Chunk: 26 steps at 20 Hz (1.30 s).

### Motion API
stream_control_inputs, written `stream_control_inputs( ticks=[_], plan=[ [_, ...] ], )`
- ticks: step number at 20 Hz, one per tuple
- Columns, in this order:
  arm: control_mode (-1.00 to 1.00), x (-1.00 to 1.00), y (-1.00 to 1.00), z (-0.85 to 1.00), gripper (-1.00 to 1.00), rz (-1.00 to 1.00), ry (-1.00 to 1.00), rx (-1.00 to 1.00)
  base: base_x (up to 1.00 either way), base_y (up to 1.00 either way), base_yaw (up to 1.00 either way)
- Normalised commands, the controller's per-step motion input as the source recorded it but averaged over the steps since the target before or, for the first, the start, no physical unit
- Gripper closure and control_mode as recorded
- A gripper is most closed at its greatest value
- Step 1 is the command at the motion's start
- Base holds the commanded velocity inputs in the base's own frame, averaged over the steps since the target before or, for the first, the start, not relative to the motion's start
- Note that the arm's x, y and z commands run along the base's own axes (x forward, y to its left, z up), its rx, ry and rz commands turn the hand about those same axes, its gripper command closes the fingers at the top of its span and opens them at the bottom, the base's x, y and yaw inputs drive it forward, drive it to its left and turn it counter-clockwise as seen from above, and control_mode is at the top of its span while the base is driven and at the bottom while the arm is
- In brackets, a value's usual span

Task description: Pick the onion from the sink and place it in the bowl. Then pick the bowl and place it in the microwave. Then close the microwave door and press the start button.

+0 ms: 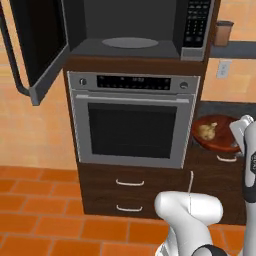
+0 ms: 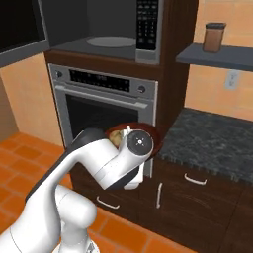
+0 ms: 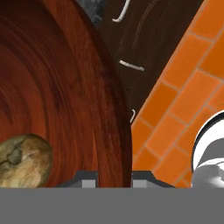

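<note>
A: Hand view has the tool clamped on the rim of the bowl, with the onion lying loose inside.

B: And it's held in the air below the open microwave, beside the oven.

A: Tilt it while lifting and the onion could roll out; the rim might also catch the microwave's sill.

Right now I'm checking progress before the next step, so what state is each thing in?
microwave door: swung open to the left.
microwave: cavity empty, turntable bare.
onion: lying in the bowl.
bowl: lifted beside the oven, rim clamped.
gripper: shut on the bowl's rim.
oven: door closed.
drawers: closed.
</note>
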Motion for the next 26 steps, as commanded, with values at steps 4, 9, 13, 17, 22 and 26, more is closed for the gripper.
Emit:
stream_control_inputs(
  ticks=[4,9,13,17,22,26],
  plan=[
    [1.00,0.00,0.00,0.00,1.00,0.00,0.00,0.00,-0.01,1.00,-0.14],
    [1.00,0.00,0.00,0.00,1.00,0.00,0.00,0.00,0.27,0.66,-0.12],
    [1.00,0.00,0.00,0.00,1.00,0.00,0.00,0.00,0.22,0.34,-0.11],
    [1.00,0.00,0.00,0.00,1.00,0.00,0.00,0.00,0.58,0.34,-0.17],
    [1.00,0.00,0.00,0.00,1.00,0.00,0.00,0.00,0.34,0.37,-0.13],
    [1.00,0.00,0.00,0.00,1.00,0.00,0.00,0.00,0.02,0.12,-0.05]
  ],
)
